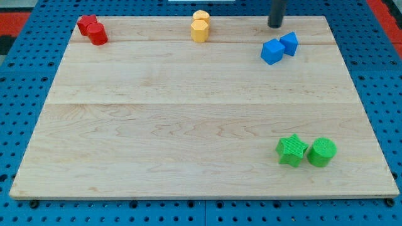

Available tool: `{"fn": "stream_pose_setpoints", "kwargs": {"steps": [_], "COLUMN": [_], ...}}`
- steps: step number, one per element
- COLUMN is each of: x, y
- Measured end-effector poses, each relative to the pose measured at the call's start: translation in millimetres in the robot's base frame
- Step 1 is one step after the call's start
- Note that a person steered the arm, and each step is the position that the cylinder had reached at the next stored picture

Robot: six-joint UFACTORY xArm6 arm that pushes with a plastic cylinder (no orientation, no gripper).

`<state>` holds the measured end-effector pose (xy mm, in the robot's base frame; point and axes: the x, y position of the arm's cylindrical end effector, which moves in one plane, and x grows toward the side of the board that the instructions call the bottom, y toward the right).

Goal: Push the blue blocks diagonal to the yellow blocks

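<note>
Two blue blocks sit touching near the view's top right: a larger blue cube (272,51) and a smaller blue triangular block to its upper right. Two yellow blocks stand touching at the top middle: a yellow hexagonal block (200,31) with another yellow block (201,16) just behind it. My tip (275,25) is at the top edge of the board, a little above the blue blocks and apart from them, well to the right of the yellow blocks.
Two red blocks (92,29) sit touching at the top left corner. A green star block (291,150) and a green cylinder (321,152) sit side by side at the bottom right. The wooden board (188,125) lies on a blue pegboard.
</note>
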<state>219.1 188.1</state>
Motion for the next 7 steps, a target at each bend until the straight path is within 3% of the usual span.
{"fn": "stream_pose_setpoints", "kwargs": {"steps": [1,2,3,4,5,6,7], "x": [26.4,61.9,75.7,47.2,25.1,-24.5,-8.0], "y": [37.3,37.1,-10.4,-70.9,-41.6,-52.1,-82.7]}}
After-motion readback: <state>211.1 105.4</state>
